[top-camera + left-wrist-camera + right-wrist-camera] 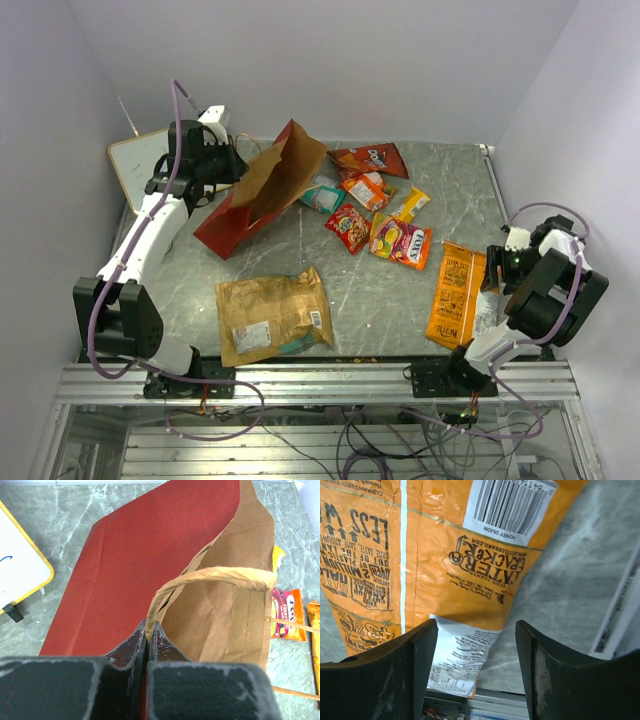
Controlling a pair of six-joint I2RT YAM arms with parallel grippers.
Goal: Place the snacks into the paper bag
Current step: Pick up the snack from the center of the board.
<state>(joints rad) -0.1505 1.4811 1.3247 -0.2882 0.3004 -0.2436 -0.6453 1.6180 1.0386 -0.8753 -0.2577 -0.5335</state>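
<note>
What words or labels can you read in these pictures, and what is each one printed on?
"HONEY DIJON": orange bag, upside down in the right wrist view.
"KETTLEBRAND.COM": same bag, upside down.
"LESS": same bag, large letters.
"FOX'S": small orange packet beside the paper bag.
"Doritos": dark red chip bag, blurred.
The orange bag's fine print and the other packets are too small to read.

Bare grey marbled worktop (370,300) lies open between the large flat tan-gold foil packet (272,315) and the long orange crinkly bag (455,292). A cluster of small bright packets (375,215) lies just beside the brown mouth of the tilted red paper bag (262,190); a twisted paper handle (220,576) arches across that mouth.
</note>
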